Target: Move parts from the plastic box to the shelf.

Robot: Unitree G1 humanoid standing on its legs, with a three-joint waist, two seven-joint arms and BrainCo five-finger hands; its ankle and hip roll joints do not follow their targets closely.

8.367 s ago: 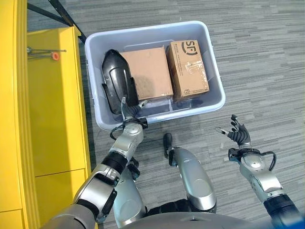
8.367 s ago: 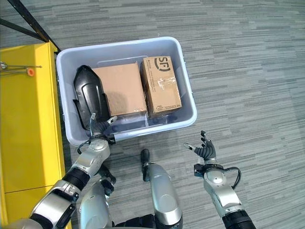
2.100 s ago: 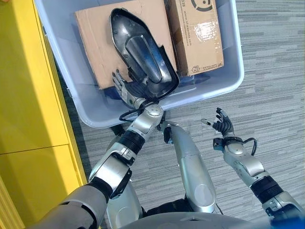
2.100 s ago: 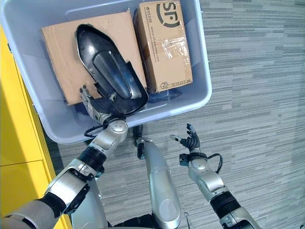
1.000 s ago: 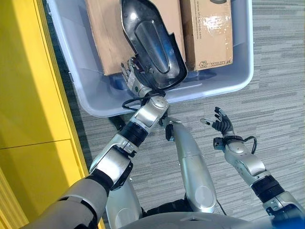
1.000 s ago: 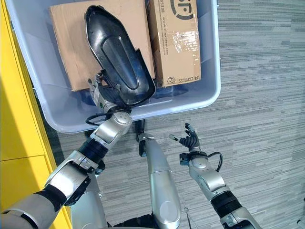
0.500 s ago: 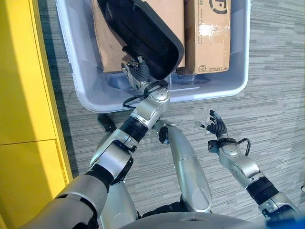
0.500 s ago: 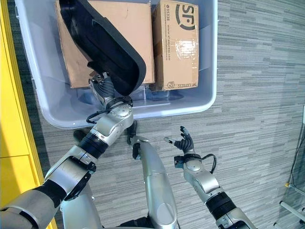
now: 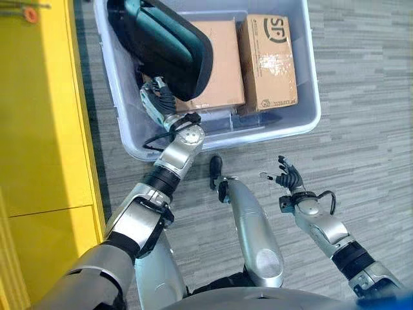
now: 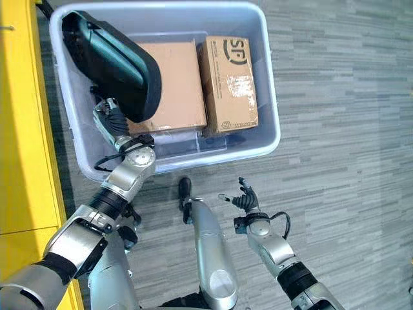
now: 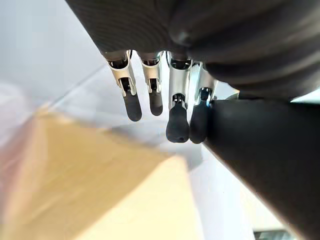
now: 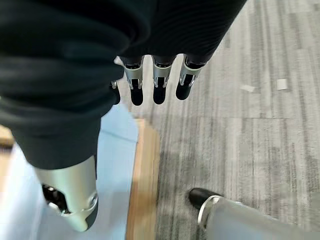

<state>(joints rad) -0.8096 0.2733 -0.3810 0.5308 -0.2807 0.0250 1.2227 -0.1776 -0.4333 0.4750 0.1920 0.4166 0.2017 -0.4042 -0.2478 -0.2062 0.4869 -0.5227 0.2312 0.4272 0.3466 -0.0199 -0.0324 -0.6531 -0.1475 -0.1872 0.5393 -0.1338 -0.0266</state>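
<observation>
Left hand (image 9: 158, 103) is up inside the box (image 9: 308, 77), holding the black part (image 9: 164, 45) by its near end. The part tilts up out of the box, its far end pointing toward the box's far-left corner. In the left wrist view the fingers (image 11: 177, 120) lie against the dark shell, so I read the hand as closed on the lower edge, though the thumb is hidden.

The part looks like a moulded plastic cover: long, hollow, rounded, glossy. My guess is it's light for its bulk and stiff enough not to sag. The risk is the smooth skin, held at one end with most of its length overhanging. It'll want to swing or twist in the hand. A hold nearer the middle, or on a rim or a rib on the underside, would steady it.

Still in the box, flat and side by side, are the plain carton (image 10: 169, 84) and the taped carton (image 10: 227, 81). These look squarer and probably heavier, and too broad to take in one hand.

Right hand (image 10: 244, 199) hangs over the carpet (image 9: 361, 97) in front of the box, fingers loosely spread, carrying nothing. It's free to support the part's far end if it starts to tip.
</observation>
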